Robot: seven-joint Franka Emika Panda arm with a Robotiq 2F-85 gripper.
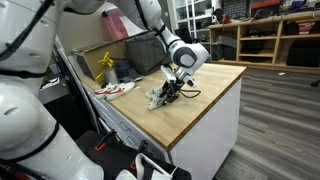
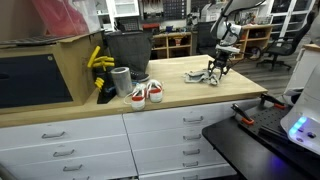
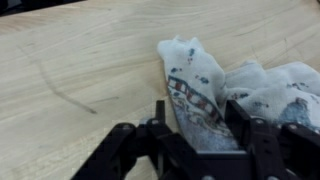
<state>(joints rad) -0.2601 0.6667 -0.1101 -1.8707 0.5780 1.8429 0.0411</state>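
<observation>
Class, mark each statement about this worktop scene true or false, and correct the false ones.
1. The gripper has a finger on either side of a crumpled cloth. True.
2. The cloth is plain black. False: it is white with dark print.
3. A white and red shoe lies on the counter, apart from the cloth. True.
4. The drawers under the counter are pulled open. False: they are shut.

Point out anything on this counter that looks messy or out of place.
The cloth lies crumpled in a heap rather than flat, with the gripper straddling one fold. Red-and-white sneakers sit on the counter, which is odd for a worktop.
</observation>
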